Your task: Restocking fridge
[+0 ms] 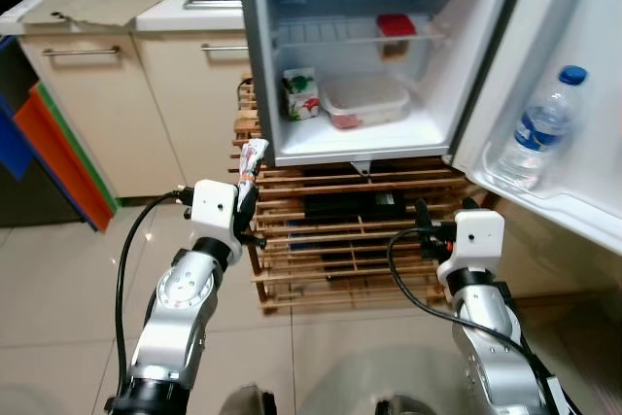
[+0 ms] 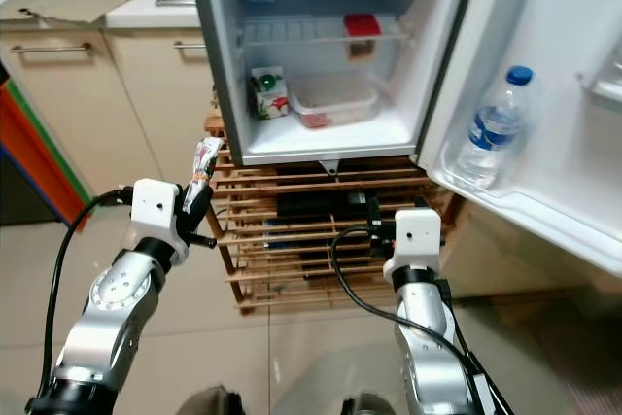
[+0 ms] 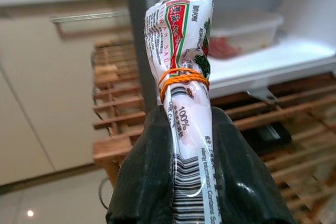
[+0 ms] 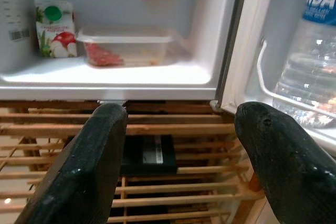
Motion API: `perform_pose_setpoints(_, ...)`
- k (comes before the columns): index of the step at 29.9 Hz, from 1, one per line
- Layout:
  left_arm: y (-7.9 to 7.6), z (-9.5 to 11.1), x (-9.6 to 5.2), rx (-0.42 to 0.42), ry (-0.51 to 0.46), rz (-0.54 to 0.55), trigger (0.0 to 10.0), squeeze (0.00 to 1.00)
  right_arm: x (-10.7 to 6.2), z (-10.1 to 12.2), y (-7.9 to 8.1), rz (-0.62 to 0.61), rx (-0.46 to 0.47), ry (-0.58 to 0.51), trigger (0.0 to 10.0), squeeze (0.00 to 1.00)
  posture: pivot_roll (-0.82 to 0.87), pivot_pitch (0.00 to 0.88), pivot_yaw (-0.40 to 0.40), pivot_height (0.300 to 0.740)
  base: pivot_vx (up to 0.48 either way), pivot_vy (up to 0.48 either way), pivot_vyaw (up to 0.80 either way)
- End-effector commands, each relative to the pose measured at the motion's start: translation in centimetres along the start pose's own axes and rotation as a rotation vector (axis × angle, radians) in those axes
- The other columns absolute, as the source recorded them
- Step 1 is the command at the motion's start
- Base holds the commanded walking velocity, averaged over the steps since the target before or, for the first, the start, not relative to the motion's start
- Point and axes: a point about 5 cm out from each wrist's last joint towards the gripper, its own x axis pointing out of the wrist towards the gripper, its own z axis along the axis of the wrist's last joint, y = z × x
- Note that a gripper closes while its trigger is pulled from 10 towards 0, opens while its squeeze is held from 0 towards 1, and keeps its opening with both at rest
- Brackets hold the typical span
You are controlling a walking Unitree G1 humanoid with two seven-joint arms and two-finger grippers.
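One rubber-banded white sausage packet (image 3: 181, 66)

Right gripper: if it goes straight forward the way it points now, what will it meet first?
The right gripper, open and empty, aims at the wooden slatted rack under the open fridge. It would probably meet the rack's slats first, though depth is unclear.

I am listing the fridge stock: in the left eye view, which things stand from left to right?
Small green-and-white juice carton → clear lidded plastic food box → small red-lidded container on the wire shelf → clear water bottle with blue cap in the door rack.
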Motion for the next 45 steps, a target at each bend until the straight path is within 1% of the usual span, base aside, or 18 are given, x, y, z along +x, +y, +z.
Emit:
perform_pose_setpoints(1, 0.11, 0.04, 0.02, 0.004, 0.001, -0.004, 10.0, 0.00, 0.19, 0.16, 0.05, -0.001, -0.009, -0.004, 10.0, 0.00, -0.02, 0.000, 0.041, 0.680, 0.000, 0.000, 0.00)
perform_pose_setpoints(3, 0.15, 0.02, 0.05, 0.003, 0.002, -0.005, 10.0, 0.00, 0.15, 0.17, 0.06, -0.002, -0.004, -0.007, 10.0, 0.00, -0.03, 0.000, 0.043, 0.680, 0.000, 0.000, 0.00)
perform_pose_setpoints(7, 0.12, 0.05, 0.08, -0.001, 0.001, -0.009, 10.0, 0.00, 0.18, -0.26, 0.11, -0.001, -0.011, 0.035, 10.0, 0.00, -0.03, 0.000, 0.042, 0.680, 0.000, 0.000, 0.00)
perform_pose_setpoints(9, 0.15, 0.06, 0.12, -0.003, 0.001, -0.008, 10.0, 0.00, 0.23, -0.32, 0.10, -0.004, -0.006, 0.039, 10.0, 0.00, -0.03, 0.000, 0.042, 0.670, 0.000, 0.000, 0.00)
perform_pose_setpoints(10, 0.18, 0.07, 0.14, -0.004, 0.002, -0.007, 10.0, 0.00, 0.26, -0.32, 0.08, -0.005, -0.004, 0.039, 10.0, 0.00, -0.02, 0.000, 0.042, 0.665, 0.000, 0.000, 0.00)
perform_pose_setpoints(24, 0.24, 0.09, 0.20, -0.006, 0.002, -0.005, 10.0, 0.00, 0.34, -0.11, -0.07, -0.010, -0.017, 0.019, 10.0, 0.00, -0.03, 0.000, 0.041, 0.665, 0.000, 0.000, 0.00)
perform_pose_setpoints(28, 0.41, -0.22, 0.15, 0.062, 0.016, 0.016, 10.0, 0.00, 0.26, -0.13, 0.00, -0.010, -0.017, 0.020, 10.0, 0.00, -0.03, 0.000, 0.043, 0.665, 0.000, 0.000, 0.00)
perform_pose_setpoints(36, 0.17, -0.32, 0.10, 0.054, 0.014, 0.006, 10.0, 0.00, 0.08, -0.33, 0.23, -0.004, -0.010, 0.029, 10.0, 0.00, -0.03, 0.000, 0.043, 0.665, 0.000, 0.000, 0.00)
perform_pose_setpoints(45, 0.11, -0.19, 0.22, 0.058, 0.006, -0.004, 10.0, 0.00, 0.19, -0.28, 0.04, -0.014, -0.019, 0.023, 10.0, 0.00, -0.03, 0.000, 0.044, 0.665, 0.000, 0.000, 0.00)
